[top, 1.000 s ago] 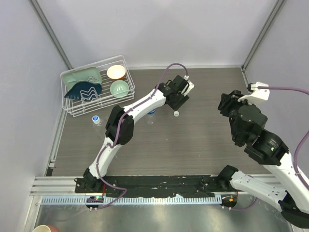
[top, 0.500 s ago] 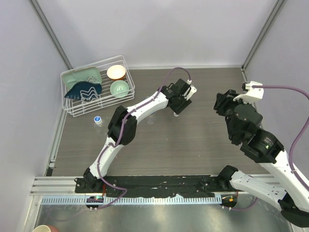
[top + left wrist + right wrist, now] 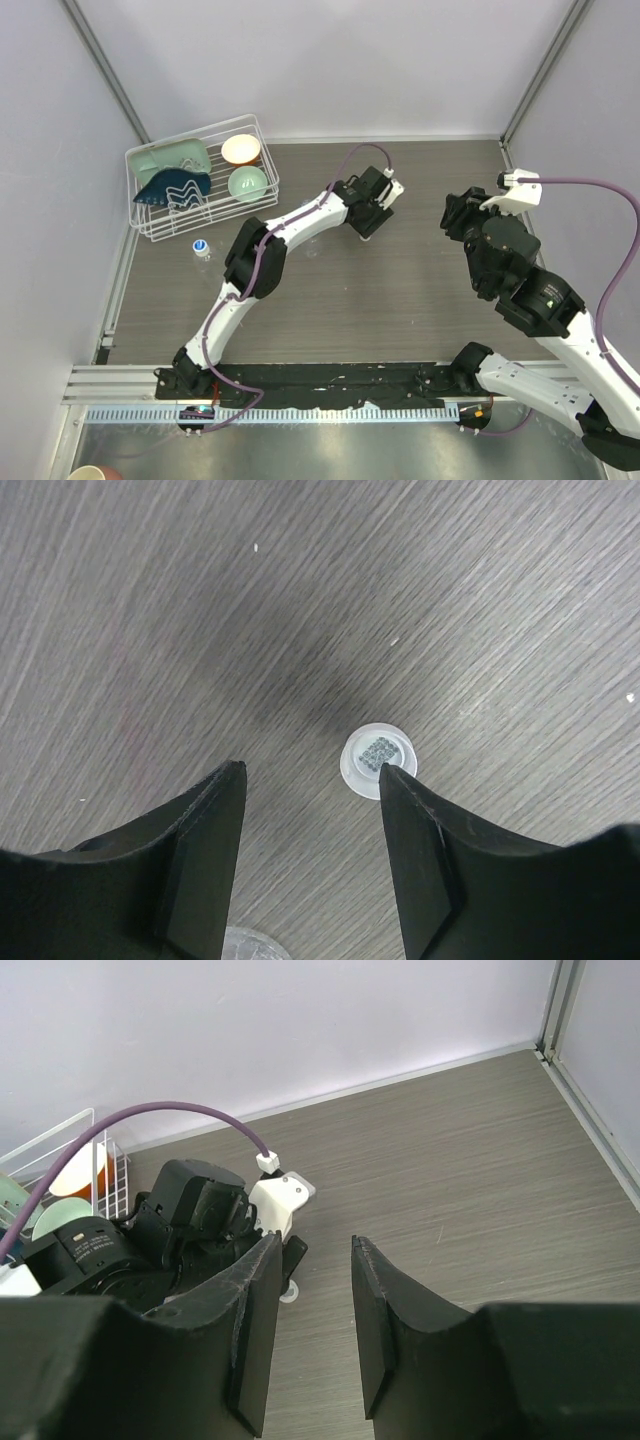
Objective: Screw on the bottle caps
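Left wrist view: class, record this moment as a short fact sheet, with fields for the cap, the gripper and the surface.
cap: white, round, flat on the table, not held
left gripper: open, over the table
position: cap at the tip of the picture's right-hand finger, off centre of the gap
surface: grey wood grain
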